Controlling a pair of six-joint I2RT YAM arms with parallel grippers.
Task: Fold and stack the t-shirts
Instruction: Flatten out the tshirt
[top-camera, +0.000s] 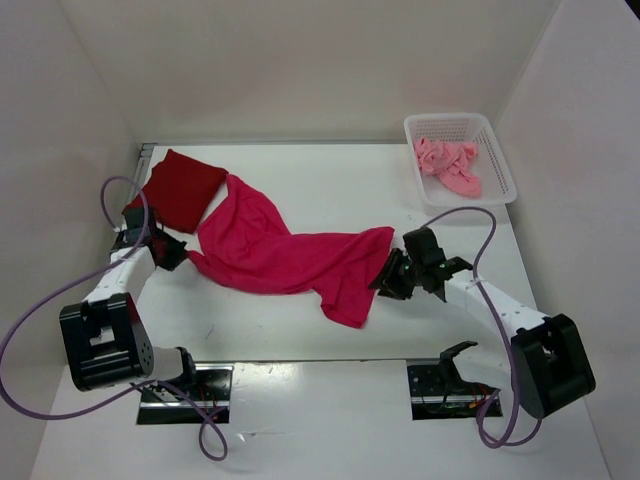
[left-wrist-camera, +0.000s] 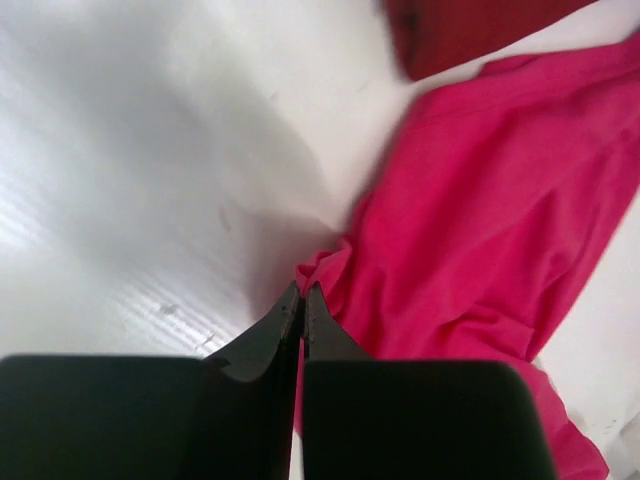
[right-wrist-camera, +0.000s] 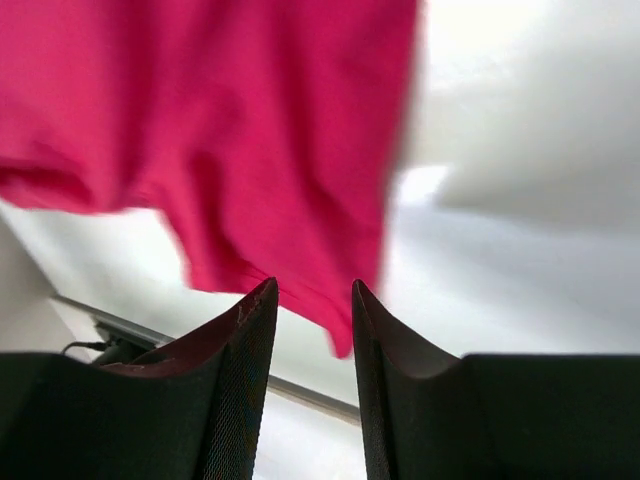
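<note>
The left claw (left-wrist-camera: 302, 295) is pressed fully together, its two black tips meeting on the near-left corner of the magenta shirt (left-wrist-camera: 480, 230), where a small fold of hem sits at the tips. A sliver of pink shows in the slit between the fingers, so it appears to have that corner pinched. The right claw (right-wrist-camera: 313, 290) stands partly open with a clear gap between its fingers (right-wrist-camera: 250, 330). Nothing is held in that gap, and the magenta shirt's right edge hangs just beyond the tips, blurred in the wrist view.

In the top view the magenta shirt lies unfolded and rumpled, stretched in a long band between the two claws, with one flap drooping toward the near edge of the table (top-camera: 330, 180) close to the right claw. The dark red shirt (top-camera: 180, 188) lies folded into a neat square at the magenta shirt's far-left end, its edge touching or just overlapping the magenta cloth. Well off to the far right of the magenta shirt stands a white mesh basket (top-camera: 503, 165), and the salmon shirt (top-camera: 450, 168) is bunched up inside it.
</note>
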